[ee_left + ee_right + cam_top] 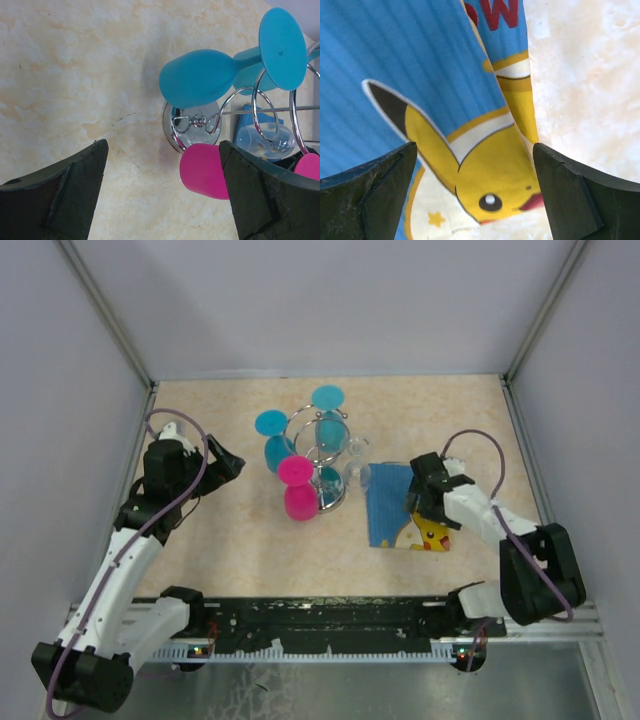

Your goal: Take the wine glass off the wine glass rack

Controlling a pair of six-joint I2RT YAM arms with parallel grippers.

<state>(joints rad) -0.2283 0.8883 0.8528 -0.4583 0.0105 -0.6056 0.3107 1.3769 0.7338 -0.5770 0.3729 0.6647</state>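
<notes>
Left hand point(226, 462) gapes wide and empty at the left of the frame, well apart from the rack point(322, 455) at the centre of the bench point(220, 540). Its wrist view shows a pink glass point(202, 170) and a blue glass point(197, 80) hanging on the chrome loops. Right hand point(418, 498), also wide open and empty, is over a blue cartoon mat point(388, 502) just right of the rack.
</notes>
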